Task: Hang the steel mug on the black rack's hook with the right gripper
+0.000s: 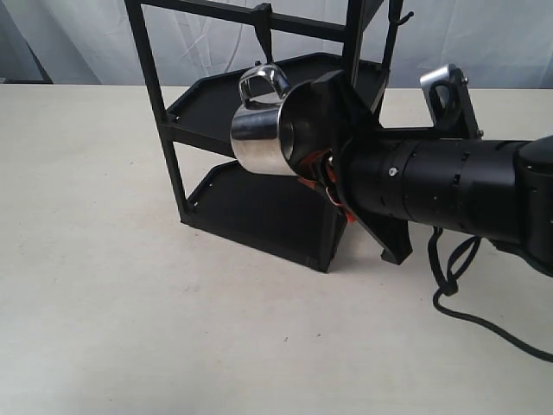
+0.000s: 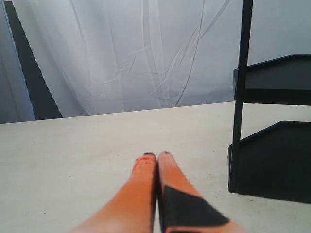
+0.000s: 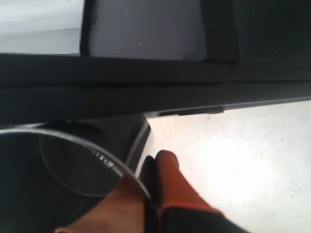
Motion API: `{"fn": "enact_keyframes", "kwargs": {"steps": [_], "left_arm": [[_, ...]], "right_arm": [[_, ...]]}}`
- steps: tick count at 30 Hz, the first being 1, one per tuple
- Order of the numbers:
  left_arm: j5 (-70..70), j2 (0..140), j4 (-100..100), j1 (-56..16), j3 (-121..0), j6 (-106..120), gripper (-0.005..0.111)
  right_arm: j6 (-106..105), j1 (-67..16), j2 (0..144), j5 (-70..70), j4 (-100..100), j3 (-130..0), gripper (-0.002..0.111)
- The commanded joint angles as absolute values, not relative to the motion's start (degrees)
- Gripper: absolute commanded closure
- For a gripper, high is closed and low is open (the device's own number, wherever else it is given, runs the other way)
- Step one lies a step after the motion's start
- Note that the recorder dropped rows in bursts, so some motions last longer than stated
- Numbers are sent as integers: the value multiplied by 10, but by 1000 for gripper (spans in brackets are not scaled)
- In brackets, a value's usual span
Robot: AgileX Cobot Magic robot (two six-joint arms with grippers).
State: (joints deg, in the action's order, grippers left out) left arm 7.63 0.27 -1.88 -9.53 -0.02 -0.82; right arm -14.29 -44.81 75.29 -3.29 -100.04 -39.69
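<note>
The steel mug (image 1: 259,134) hangs in the air on its side in front of the black rack (image 1: 164,112), looped handle (image 1: 263,80) uppermost. My right gripper (image 1: 311,162) is shut on the mug's rim. In the right wrist view one orange finger (image 3: 170,179) lies outside the rim of the mug (image 3: 73,165) and the other inside it. The hook (image 1: 262,30) points down from the rack's top bar, its tip just above the handle and apart from it. My left gripper (image 2: 156,156) is shut on nothing, over the table beside the rack (image 2: 272,165).
A thin wire hook (image 1: 397,17) curls at the rack's top right. The rack's two tray shelves (image 1: 259,216) lie behind and below the mug. A black cable (image 1: 449,272) hangs under the right arm. A white curtain hangs behind.
</note>
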Motion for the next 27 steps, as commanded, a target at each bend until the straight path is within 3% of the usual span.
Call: {"fn": "enact_keyframes", "kwargs": {"steps": [1,27], "left_arm": [[73,0,-18,-98,0,-10,105],[73,0,-18,-98,0,-10,105]], "right_arm": [[-149,-446,753,-51,-999,-392,109],[-150,-446,682,61,-919,-392,109]]}}
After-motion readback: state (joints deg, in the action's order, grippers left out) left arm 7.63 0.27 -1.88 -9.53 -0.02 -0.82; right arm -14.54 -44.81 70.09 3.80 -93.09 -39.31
